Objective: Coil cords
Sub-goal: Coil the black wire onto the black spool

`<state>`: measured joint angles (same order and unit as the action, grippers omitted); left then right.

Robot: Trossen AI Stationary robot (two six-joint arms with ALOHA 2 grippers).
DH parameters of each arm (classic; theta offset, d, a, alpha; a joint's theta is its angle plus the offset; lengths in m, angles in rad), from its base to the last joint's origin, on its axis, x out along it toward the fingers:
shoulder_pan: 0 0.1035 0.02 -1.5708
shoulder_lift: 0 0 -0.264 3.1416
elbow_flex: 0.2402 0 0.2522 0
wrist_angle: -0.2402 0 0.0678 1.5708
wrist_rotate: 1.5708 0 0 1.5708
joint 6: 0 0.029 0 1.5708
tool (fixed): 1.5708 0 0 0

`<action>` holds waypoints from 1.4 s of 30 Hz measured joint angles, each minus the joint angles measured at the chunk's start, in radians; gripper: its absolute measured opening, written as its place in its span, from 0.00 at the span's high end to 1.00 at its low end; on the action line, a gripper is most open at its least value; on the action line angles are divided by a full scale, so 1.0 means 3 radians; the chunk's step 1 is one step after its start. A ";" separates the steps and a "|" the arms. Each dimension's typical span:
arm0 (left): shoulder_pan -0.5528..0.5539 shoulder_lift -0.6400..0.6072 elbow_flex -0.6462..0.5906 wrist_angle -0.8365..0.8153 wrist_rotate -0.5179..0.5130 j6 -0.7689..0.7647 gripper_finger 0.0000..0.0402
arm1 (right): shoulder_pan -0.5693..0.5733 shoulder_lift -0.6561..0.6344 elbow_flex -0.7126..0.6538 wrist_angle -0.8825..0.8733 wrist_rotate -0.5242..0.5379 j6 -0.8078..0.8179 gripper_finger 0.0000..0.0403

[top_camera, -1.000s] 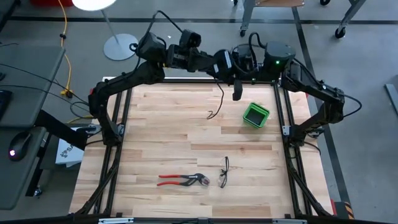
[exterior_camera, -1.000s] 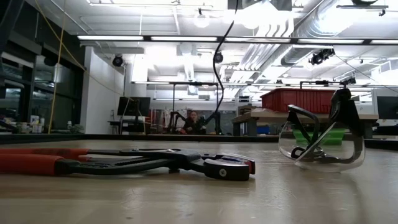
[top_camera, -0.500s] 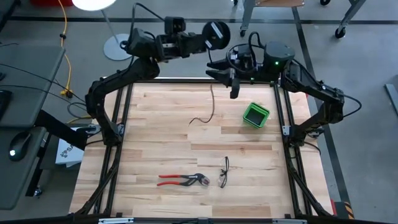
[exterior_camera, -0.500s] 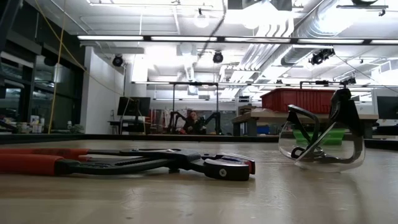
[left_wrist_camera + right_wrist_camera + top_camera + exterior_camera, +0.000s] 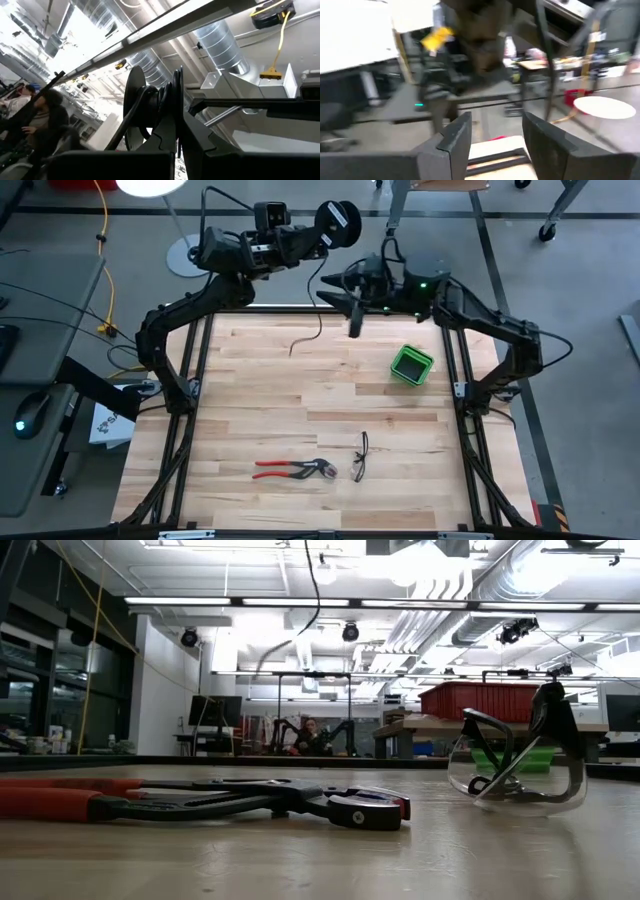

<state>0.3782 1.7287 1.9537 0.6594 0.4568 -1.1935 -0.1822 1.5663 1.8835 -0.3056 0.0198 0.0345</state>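
The reel [image 5: 341,221] hangs in the air past the table's far edge, clamped edge-on in the left gripper [image 5: 318,235]. From it the thin black cord [image 5: 316,310] drops and hangs over the wooden table [image 5: 300,410], its free end dangling in the air near the far edge.

Only the left wrist view shows the grip closely: the reel [image 5: 150,107] stands upright between the dark fingers [image 5: 167,132], which press together on one of its two discs with cord wound between them. The low view catches just a strand of the cord [image 5: 312,580] hanging from above. No writing can be read on any item.

The right gripper [image 5: 340,290] hovers just beside the hanging cord, over the far edge. In the right wrist view its fingers [image 5: 455,137] stand well apart with nothing between them.

On the table sit a green square container [image 5: 411,365] near the right side and, near the front, red-handled pliers [image 5: 292,470] beside clear safety glasses [image 5: 361,457]. A person [image 5: 309,735] sits in the room beyond.
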 joint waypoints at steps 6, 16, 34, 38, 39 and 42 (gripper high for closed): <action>0.0001 -0.0022 0.0000 0.0093 -0.0025 0.0004 1.00 | -0.0001 0.0055 -0.0002 0.0091 0.0555 -0.0311 0.58; 0.0001 -0.0041 0.0004 0.0089 -0.0069 0.0065 1.00 | -0.0001 0.0152 -0.0001 0.0183 0.0444 -0.0213 0.58; 0.0027 -0.0047 0.0004 0.0093 -0.0065 0.0064 1.00 | -0.0001 0.0366 -0.0001 0.0333 0.0400 -0.0229 0.96; 0.0039 -0.0047 0.0004 0.0092 -0.0074 0.0072 1.00 | -0.0001 0.0366 -0.0001 0.0333 0.0327 -0.0119 0.98; 0.0054 -0.0047 0.0004 0.0093 -0.0074 0.0096 1.00 | -0.0001 0.0366 -0.0001 0.0330 0.0299 -0.0114 0.99; 0.0149 -0.0092 0.0003 0.0065 -0.0075 0.0227 1.00 | 0.0026 0.0324 -0.0001 0.0256 0.0227 -0.0032 0.99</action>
<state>0.4229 1.7011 1.9545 0.6789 0.4342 -1.1254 -0.1743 1.6634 1.8832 -0.2287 0.0880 0.0248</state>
